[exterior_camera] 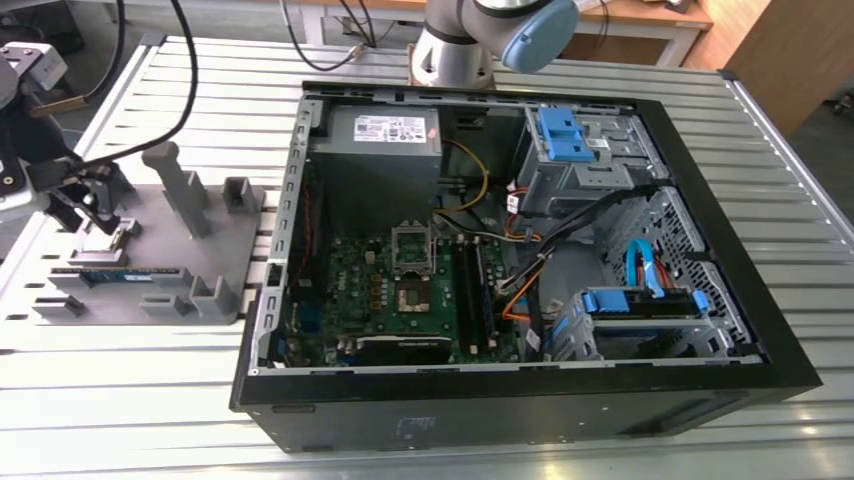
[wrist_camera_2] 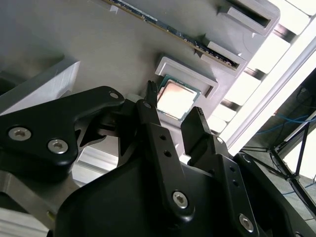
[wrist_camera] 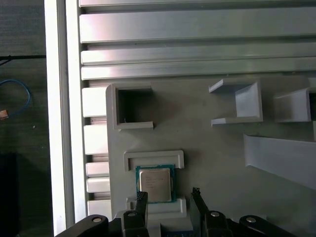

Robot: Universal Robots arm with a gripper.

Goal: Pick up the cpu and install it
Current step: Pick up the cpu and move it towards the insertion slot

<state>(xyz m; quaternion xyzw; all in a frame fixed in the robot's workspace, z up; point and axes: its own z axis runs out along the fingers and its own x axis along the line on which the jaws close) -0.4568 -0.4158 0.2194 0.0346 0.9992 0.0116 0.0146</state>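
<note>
The cpu (wrist_camera: pixel 155 183) is a small square chip with a shiny metal top. It lies flat in a shallow pocket of the grey holder plate (wrist_camera: pixel 212 163). In both wrist views my gripper (wrist_camera: pixel 169 193) hangs just above it, open, one black finger (wrist_camera: pixel 141 198) over the chip's edge and the other off to its side. The second wrist view shows the cpu (wrist_camera_2: pixel 176 98) beyond my gripper (wrist_camera_2: pixel 174 99), untouched. In the exterior view my gripper (exterior_camera: pixel 94 222) is at the far left, over the holder plate (exterior_camera: pixel 200 250), well away from the motherboard socket (exterior_camera: pixel 410 292) in the open computer case (exterior_camera: pixel 534 390).
A long memory stick (exterior_camera: pixel 120 273) lies on the plate in front of the cpu pocket. Grey posts (exterior_camera: pixel 180 190) and brackets stand up from the plate. A hinged metal frame (exterior_camera: pixel 411 245), cables (exterior_camera: pixel 534 265) and blue drive bays (exterior_camera: pixel 567 140) crowd the case. The table is slatted aluminium (exterior_camera: pixel 120 400).
</note>
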